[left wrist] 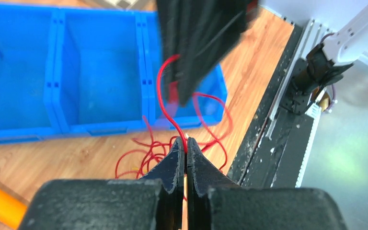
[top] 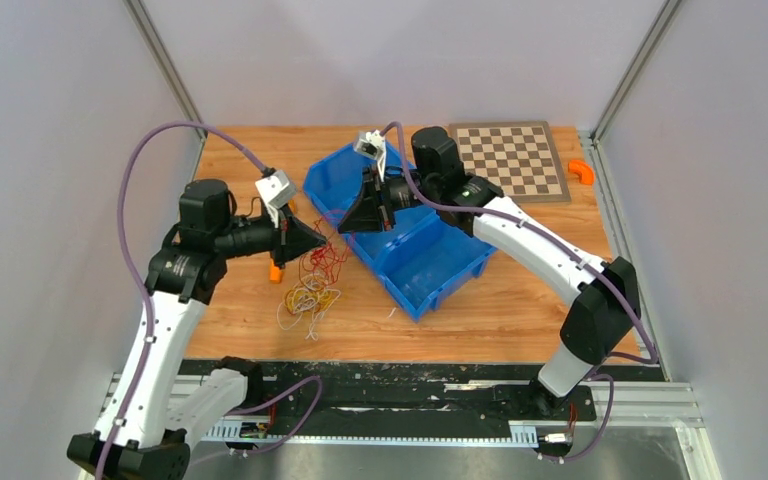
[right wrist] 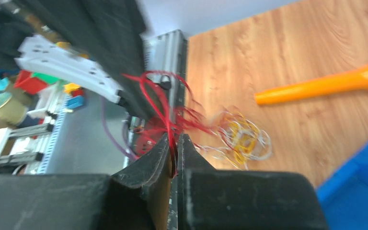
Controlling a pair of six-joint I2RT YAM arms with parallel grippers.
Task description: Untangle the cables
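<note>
left hand [left wrist: 186,143]: grips red cable [left wrist: 158,84] | right hand [right wrist: 174,139]: likewise | blue bin [top: 430,265] beside cables [top: 310,290]

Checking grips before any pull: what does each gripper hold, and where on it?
Both are shut on the red cable: left gripper and right gripper each pinch a strand at the jaw tips, above the tangle.

— What is sitting on the worktop [top: 520,310]?
— A blue bin [top: 430,265] is lying askew in the middle. A chessboard [top: 513,160] is resting behind it, with an orange piece [top: 582,172] just beside.
— Anything else?
— An orange stick [right wrist: 326,85] is lying apart.
</note>
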